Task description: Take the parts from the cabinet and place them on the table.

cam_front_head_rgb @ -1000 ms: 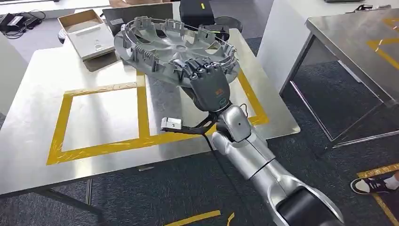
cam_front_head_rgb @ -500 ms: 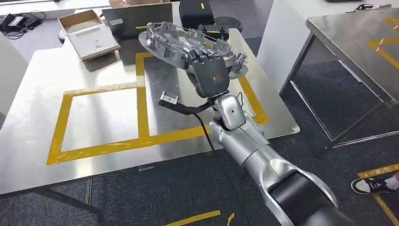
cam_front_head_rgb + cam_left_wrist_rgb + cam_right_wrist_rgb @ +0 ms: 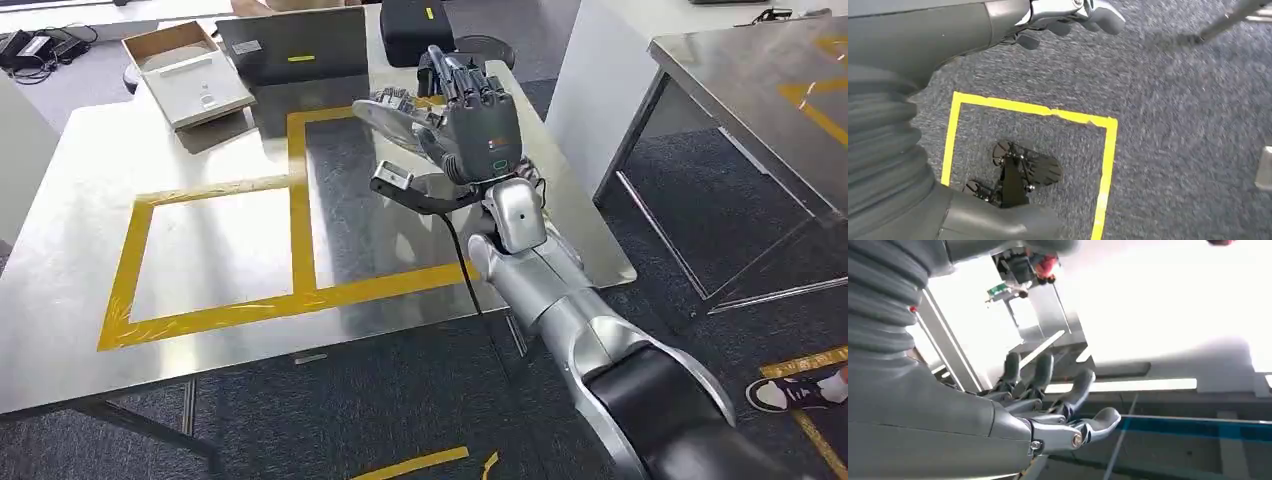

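Note:
The grey plastic wheel-cover part (image 3: pixel 388 112) shows as a ribbed rim above the far right of the steel table (image 3: pixel 80 330), over the right yellow-taped square (image 3: pixel 300 200). Most of it is hidden behind my right hand (image 3: pixel 478 125). That hand is raised over the square, fingers pointing up and away, its thumb next to the rim; I cannot tell whether they touch. In the right wrist view the right hand (image 3: pixel 1058 405) has its fingers spread with nothing between them. My left hand (image 3: pixel 1068 17) hangs over the carpet and holds nothing.
An open cardboard box (image 3: pixel 185 70), a dark flat panel (image 3: pixel 295 45) and a black case (image 3: pixel 415 25) stand along the table's far edge. A second steel table (image 3: pixel 760 90) is at the right. A person's shoe (image 3: pixel 790 392) is on the floor, lower right.
My right hand has moved forward and up over the right square, tipping from palm-down to fingers-up. The wheel cover, once broad and flat in its grip, now shows just a rim beside it.

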